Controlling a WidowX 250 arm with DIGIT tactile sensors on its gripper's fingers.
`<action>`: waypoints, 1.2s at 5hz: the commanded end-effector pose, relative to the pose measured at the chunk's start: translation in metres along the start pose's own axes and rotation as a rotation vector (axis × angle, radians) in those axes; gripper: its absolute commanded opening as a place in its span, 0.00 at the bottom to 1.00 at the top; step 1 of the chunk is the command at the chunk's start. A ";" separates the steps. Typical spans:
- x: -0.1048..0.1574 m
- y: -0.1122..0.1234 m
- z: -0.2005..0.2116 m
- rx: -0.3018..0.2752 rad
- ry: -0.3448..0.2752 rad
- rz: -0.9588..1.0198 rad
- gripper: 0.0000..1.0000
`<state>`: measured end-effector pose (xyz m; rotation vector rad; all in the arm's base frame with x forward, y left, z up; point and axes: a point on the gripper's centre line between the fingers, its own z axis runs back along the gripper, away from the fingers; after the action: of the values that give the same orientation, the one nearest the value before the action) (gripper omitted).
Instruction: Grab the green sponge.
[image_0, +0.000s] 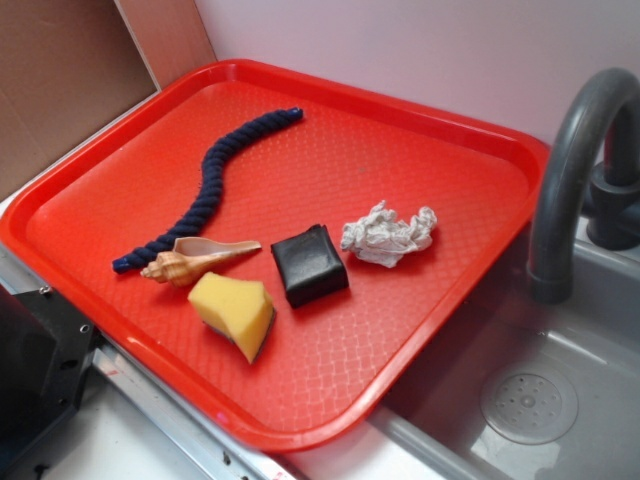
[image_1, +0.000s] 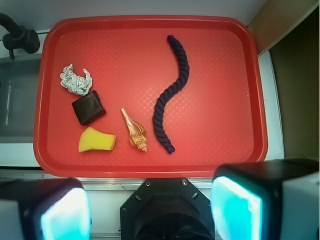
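Only the wrist view shows the end effector (image_1: 150, 210), open, above the green sponge (image_1: 96, 140).

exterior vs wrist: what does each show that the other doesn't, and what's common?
Exterior only: the sink basin with its round drain, and the thin dark layer under the green sponge.

Wrist only: the tool from above, its two fingers apart with nothing between them, hanging off the tray's near edge, plus the tray's whole outline.

Both: the red tray, sponge, black block, shell, dark blue rope, crumpled paper and grey faucet.
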<state>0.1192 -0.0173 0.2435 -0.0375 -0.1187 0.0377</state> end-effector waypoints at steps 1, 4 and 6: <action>0.000 0.000 0.000 0.000 0.000 0.000 1.00; 0.020 -0.057 -0.039 -0.073 0.041 -0.729 1.00; 0.020 -0.076 -0.090 -0.016 0.136 -1.046 1.00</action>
<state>0.1572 -0.0945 0.1534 0.0021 0.0431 -0.9877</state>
